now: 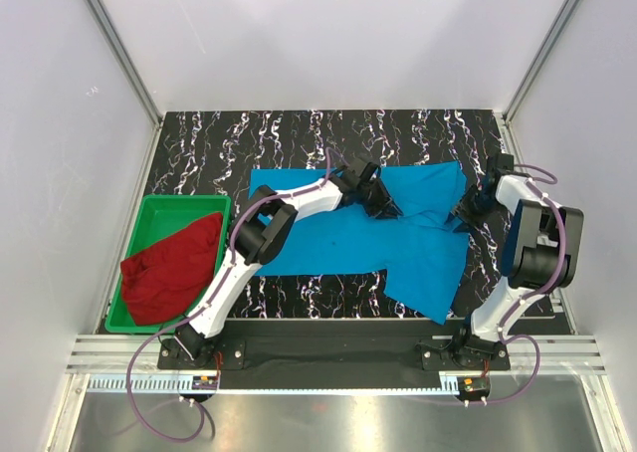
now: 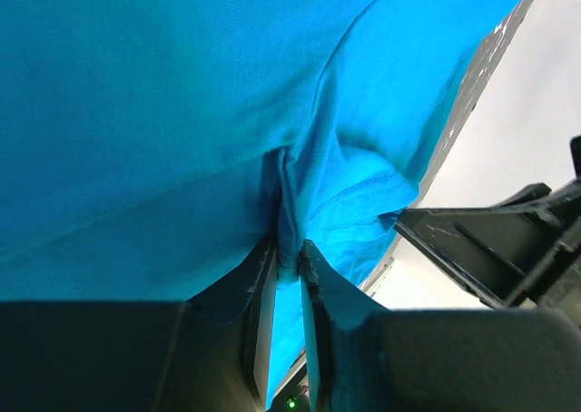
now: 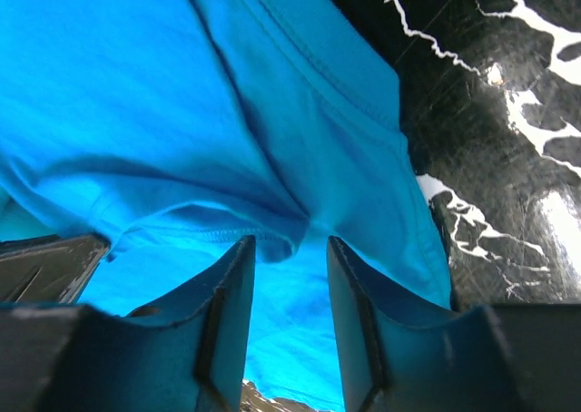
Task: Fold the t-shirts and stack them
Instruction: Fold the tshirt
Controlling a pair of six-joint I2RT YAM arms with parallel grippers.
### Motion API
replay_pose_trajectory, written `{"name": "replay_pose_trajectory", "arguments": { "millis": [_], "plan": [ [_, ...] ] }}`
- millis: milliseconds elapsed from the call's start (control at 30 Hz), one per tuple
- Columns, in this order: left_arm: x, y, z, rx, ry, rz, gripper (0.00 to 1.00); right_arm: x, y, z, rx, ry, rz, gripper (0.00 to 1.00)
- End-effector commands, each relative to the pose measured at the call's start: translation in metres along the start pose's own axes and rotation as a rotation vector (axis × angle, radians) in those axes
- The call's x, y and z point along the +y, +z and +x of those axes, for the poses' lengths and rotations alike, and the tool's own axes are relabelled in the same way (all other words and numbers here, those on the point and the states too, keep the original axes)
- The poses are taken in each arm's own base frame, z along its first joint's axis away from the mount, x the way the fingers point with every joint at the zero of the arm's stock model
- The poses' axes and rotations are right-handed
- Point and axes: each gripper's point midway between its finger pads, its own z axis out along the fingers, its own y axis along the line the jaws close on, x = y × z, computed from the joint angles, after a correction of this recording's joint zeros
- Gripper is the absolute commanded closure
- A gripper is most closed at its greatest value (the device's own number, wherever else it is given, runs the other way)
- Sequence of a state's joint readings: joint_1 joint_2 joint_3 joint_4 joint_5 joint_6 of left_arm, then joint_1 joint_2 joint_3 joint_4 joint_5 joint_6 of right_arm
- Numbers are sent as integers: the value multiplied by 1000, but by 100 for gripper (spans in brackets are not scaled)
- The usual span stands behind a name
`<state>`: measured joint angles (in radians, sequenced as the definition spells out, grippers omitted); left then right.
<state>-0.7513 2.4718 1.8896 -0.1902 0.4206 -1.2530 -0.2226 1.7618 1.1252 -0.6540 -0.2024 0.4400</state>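
The sky-blue t-shirt (image 1: 348, 238) lies spread on the black marbled table (image 1: 249, 138), its right part rumpled. My left gripper (image 1: 386, 205) is over the shirt's upper middle. In the left wrist view the gripper (image 2: 289, 249) is shut on a raised fold of the blue cloth (image 2: 163, 112). My right gripper (image 1: 466, 211) is at the shirt's right edge. In the right wrist view the gripper (image 3: 290, 244) is open, its jaws either side of a hemmed fold of the shirt (image 3: 182, 85). The dark red t-shirt (image 1: 174, 268) lies bunched in the green bin (image 1: 184, 199).
The green bin stands at the table's left edge. Grey walls and metal rails close in the table on the left, back and right. Bare marbled table (image 3: 508, 158) shows right of the shirt. The right arm (image 2: 508, 240) stands close beside my left gripper.
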Motion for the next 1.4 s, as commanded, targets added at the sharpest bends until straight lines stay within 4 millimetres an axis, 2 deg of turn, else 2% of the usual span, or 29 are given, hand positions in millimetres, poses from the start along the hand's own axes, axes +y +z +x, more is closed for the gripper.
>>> {"name": "replay_pose_trajectory", "arguments": {
  "millis": [0, 100, 133, 200, 233, 300, 567, 733, 900, 1167, 1367],
  "plan": [
    [-27, -15, 0, 18, 51, 72, 80, 11, -2, -17, -36, -22, -40, 61],
    [-30, -18, 2, 29, 68, 81, 82, 12, 0, -17, -29, -24, -43, 69],
    [-33, -22, 2, 28, 75, 84, 83, 12, 0, -16, -28, -27, -45, 77],
    [-35, -25, 4, 36, 90, 89, 84, 12, -4, -15, -30, -26, -45, 86],
    [-36, -27, 4, 37, 93, 90, 84, 12, -5, -15, -33, -29, -43, 93],
    [-36, -29, 7, 59, 96, 97, 85, 12, -9, -13, -34, -34, -43, 100],
    [-27, -42, 10, 93, 86, 96, 91, 4, -21, 6, -24, -26, -40, 100],
    [-30, -49, 5, 88, 89, 110, 93, 2, -26, 15, -22, -20, -44, 100],
    [-30, -49, 9, 118, 84, 122, 95, -5, -26, 22, -10, -22, -20, 100],
    [-24, -55, 13, 139, 82, 124, 97, -7, -39, 30, -35, -25, -30, 100],
    [-14, -51, 17, 165, 70, 103, 96, -12, -38, 45, -3, -2, -31, 100]
  ]
}}
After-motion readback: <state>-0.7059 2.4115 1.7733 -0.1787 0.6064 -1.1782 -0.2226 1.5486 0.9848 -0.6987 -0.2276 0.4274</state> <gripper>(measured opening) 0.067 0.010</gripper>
